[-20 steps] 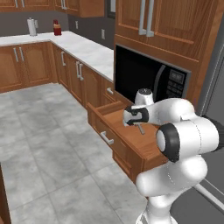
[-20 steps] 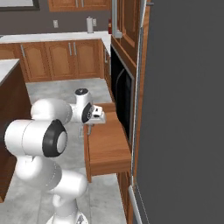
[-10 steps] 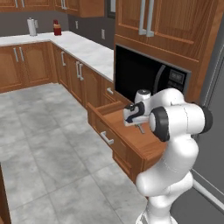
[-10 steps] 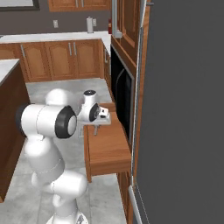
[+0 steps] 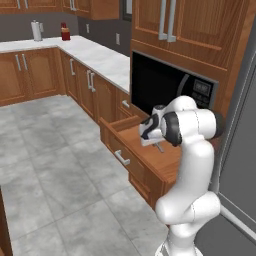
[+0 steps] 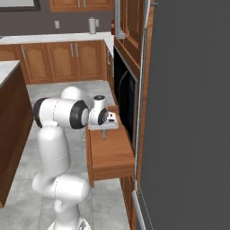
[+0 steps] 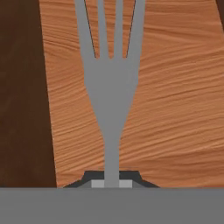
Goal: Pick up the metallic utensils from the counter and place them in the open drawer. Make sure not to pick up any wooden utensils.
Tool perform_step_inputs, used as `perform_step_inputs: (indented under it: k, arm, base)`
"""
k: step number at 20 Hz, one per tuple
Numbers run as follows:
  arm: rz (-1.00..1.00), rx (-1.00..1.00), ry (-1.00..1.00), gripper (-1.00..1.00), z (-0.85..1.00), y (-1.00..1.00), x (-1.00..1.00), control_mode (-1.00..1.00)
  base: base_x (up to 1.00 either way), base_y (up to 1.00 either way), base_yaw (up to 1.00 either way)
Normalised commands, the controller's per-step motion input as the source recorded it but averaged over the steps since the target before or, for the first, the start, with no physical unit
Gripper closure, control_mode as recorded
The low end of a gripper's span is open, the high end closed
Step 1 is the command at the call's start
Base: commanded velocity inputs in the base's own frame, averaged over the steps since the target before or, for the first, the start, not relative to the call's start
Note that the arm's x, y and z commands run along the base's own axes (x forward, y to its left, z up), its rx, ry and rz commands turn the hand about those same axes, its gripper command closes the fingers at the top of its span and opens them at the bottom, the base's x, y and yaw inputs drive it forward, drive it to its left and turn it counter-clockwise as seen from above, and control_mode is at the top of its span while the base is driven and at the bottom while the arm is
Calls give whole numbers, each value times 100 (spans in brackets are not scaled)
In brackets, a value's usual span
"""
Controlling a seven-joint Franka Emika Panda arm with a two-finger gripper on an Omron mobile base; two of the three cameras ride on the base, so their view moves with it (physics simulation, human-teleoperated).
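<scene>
From the left base view, my pincer (image 5: 158,146) hangs low over the open drawer (image 5: 145,155), mostly hidden behind my own white wrist and elbow. A thin grey sliver pokes out beneath it, too small there to read. The drawer's silver bar handle (image 5: 122,158) faces the tiled floor (image 5: 50,170). Behind stands a black oven (image 5: 165,87), and a plain white top (image 5: 95,55) runs along the wall with a red jar (image 5: 65,32) at its far end.

From the right base view, my upper arm stands left of the drawer; the pincer (image 6: 104,133) points down over the drawer (image 6: 110,152) floor. A tall dark-grey fridge (image 6: 188,112) cuts off everything to the right. A corner of the marble counter (image 6: 6,71) shows at the left edge.

In the hand view, my pincer (image 7: 112,181) is pressed together on the neck of a grey metal fork (image 7: 111,83); its tines run out of the frame at the top. Light wood of the drawer (image 7: 175,109) floor lies behind it, with a darker wooden wall (image 7: 22,87) on the left.
</scene>
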Motion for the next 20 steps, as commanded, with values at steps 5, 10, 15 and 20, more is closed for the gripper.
perform_step_inputs:
  k: [5, 10, 15, 20]
  arm:
    - [3, -1, 8, 100, -28, -4, 34, -100]
    - [0, -1, 1, 100, -40, 0, 16, -100]
    - [0, -1, 0, 100, -51, 0, 15, -100]
    - [2, -1, 0, 100, -52, 0, 17, -100]
  base:
    - [0, 0, 0]
    - [0, 0, 0]
    - [0, 0, 0]
    - [0, 0, 0]
